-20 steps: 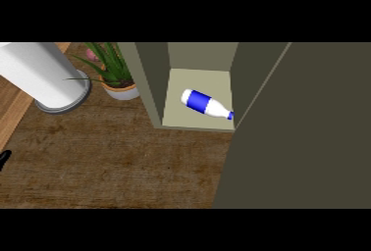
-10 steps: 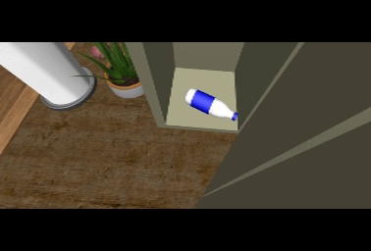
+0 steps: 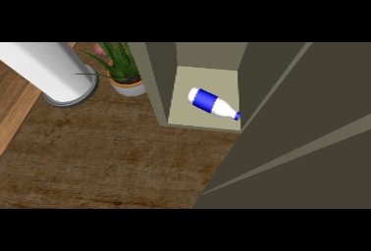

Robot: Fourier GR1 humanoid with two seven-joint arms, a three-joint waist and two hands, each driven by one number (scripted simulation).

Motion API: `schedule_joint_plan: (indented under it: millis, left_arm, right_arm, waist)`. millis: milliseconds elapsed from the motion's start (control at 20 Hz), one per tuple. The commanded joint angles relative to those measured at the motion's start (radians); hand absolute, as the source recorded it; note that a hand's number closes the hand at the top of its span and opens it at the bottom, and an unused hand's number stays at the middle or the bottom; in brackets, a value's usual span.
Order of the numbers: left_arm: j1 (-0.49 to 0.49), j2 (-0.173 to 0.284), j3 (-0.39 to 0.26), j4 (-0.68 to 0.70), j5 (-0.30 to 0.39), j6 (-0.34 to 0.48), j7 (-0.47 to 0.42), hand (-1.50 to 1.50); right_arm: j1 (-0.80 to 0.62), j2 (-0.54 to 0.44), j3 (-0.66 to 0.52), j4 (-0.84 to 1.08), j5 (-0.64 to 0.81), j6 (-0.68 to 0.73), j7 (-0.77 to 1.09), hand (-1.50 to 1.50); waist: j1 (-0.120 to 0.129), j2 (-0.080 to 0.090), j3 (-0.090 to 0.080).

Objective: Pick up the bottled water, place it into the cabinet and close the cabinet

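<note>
Inside the cabinet (image 3: 163,83), on its pale floor, lies the bottled water (image 3: 212,103). Bottle is on its side, white body with a blue band, blue cap end pointing to about 4 o'clock, base toward 10 o'clock. Cap end sits just beside the right inner edge of the opening, close to the front lip of the cabinet floor. Nothing touches the bottle.

Cabinet door (image 3: 304,142) fills the view from 2 o'clock down to 5 o'clock, a big dark olive slab with a lighter diagonal edge running across it; it hides part of the cabinet's right side. I cannot tell whether it is shut against the frame, but the opening with the bottle shows, so it is not closed over it.

Neither of my hands shows anywhere, so I cannot report how open my fingers are or whether they hold anything.

Left of the cabinet at about 11 o'clock stands a potted plant (image 3: 124,73) in a light pot, just beside the cabinet's left wall. Further out at 10 o'clock is a white cylinder (image 3: 45,66) on a grey round base, tilted in the view. Both stand on the brown bench (image 3: 109,157).
</note>
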Motion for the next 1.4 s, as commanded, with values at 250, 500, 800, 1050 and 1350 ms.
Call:
schedule_joint_plan:
  millis: [250,500,800,1050,1350]
  left_arm:
    - [0.021,0.019,0.039,0.002,0.026,-0.074,-0.007,-1.50]
    - [0.036,0.017,0.064,0.062,0.024,-0.146,-0.034,-1.50]
    - [0.069,0.024,0.129,0.081,0.057,-0.163,-0.033,-1.50]
    - [0.125,-0.002,0.166,0.126,0.042,-0.230,-0.053,-1.50]
    - [0.165,-0.067,0.195,0.094,0.012,-0.251,-0.051,-1.50]
  right_arm:
    - [-0.179,0.207,0.092,0.144,-0.100,-0.075,0.187,1.50]
    - [-0.300,0.238,0.037,0.181,-0.237,0.000,0.219,1.50]
    - [-0.407,0.240,-0.090,0.337,-0.364,-0.044,0.281,1.50]
    - [-0.602,0.245,-0.246,0.530,-0.526,-0.131,0.293,1.50]
    - [-0.808,0.248,-0.322,0.836,-0.549,-0.144,0.201,1.50]
  waist:
    - [0.050,0.023,0.004]
    - [0.046,0.025,0.005]
    - [0.022,0.021,0.010]
    - [-0.022,0.017,0.016]
    - [-0.047,0.017,0.017]
